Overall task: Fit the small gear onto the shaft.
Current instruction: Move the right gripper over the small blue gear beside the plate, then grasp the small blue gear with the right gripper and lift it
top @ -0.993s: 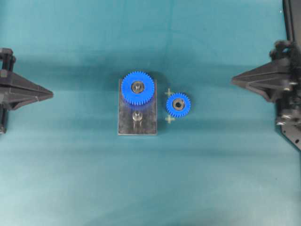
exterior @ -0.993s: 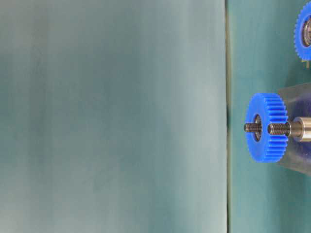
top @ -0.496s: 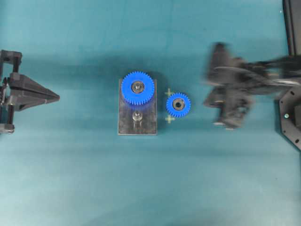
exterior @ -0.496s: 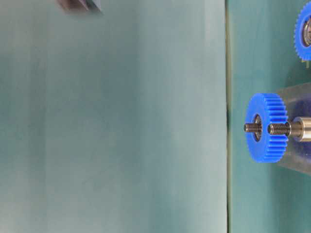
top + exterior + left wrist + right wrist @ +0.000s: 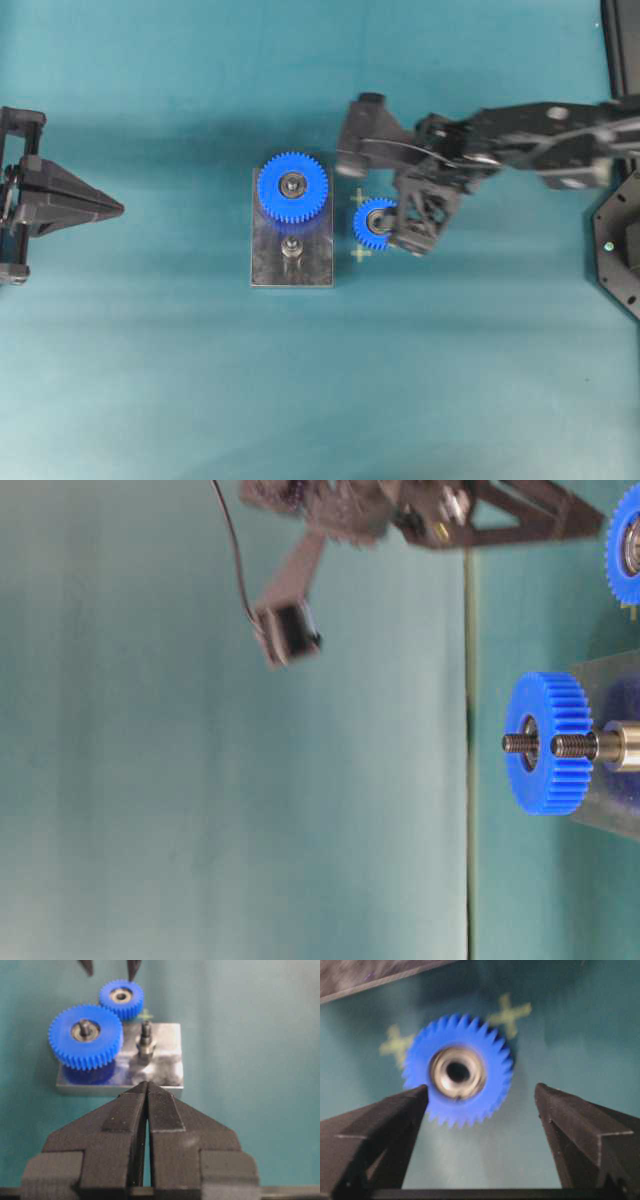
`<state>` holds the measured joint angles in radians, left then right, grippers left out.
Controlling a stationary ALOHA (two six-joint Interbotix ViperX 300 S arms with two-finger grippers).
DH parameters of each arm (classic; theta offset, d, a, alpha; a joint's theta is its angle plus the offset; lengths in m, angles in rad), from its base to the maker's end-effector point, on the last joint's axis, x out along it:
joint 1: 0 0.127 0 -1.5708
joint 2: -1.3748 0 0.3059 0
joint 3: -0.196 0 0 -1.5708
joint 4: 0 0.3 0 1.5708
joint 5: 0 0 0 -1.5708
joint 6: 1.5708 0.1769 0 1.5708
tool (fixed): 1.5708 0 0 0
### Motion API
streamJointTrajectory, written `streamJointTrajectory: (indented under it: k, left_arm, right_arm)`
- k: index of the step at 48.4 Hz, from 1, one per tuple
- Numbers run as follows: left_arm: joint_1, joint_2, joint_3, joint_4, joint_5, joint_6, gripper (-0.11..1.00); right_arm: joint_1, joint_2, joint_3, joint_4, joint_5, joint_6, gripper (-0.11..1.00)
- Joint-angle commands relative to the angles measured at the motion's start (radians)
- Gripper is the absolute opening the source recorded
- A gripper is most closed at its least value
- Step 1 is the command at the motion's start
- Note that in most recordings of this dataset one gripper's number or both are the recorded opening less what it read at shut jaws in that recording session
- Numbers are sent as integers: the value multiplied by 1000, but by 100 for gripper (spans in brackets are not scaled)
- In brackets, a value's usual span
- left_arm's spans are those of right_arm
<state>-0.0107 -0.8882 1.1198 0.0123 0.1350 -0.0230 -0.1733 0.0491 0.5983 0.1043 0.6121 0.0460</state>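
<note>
The small gear (image 5: 371, 222) lies flat on the teal table just right of the grey plate (image 5: 268, 268); it also shows in the right wrist view (image 5: 457, 1071) and the left wrist view (image 5: 121, 997). The shaft (image 5: 291, 247) stands bare on the plate, next to the large blue gear, and also shows in the left wrist view (image 5: 145, 1040). My right gripper (image 5: 402, 226) is open and hovers over the small gear. In its wrist view (image 5: 481, 1089) the gear sits ahead of the tips, nearer the left finger. My left gripper (image 5: 118, 208) is shut and empty, far left of the plate.
The large blue gear (image 5: 293, 187) sits on its own peg at the plate's far end. Two yellow cross marks (image 5: 361, 253) flank the small gear. A black fixture (image 5: 622, 270) stands at the right edge.
My right arm has swung in from the right edge and now hangs over the small gear. My left gripper has edged slightly right. Gears and plate have not moved.
</note>
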Motion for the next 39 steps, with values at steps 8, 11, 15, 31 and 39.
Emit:
streamJointTrajectory:
  k: [8,11,15,31,39]
  left_arm:
    - [0,2,-23,3,-6,-2,0]
    - [2,2,-21,3,-5,-2,0]
    - [0,0,-21,3,-5,-2,0]
    - [2,0,-15,3,-6,-2,0]
    - [2,-3,-14,3,-8,-2,0]
  right_arm:
    - [-26,40,-37,-6,17,-12,90]
    - [-26,48,-37,-8,21,-12,90]
    - [-21,54,-37,-8,23,-12,90]
    - [-23,97,-44,-8,23,-12,90]
    - [-23,118,-57,-6,28,-9,88]
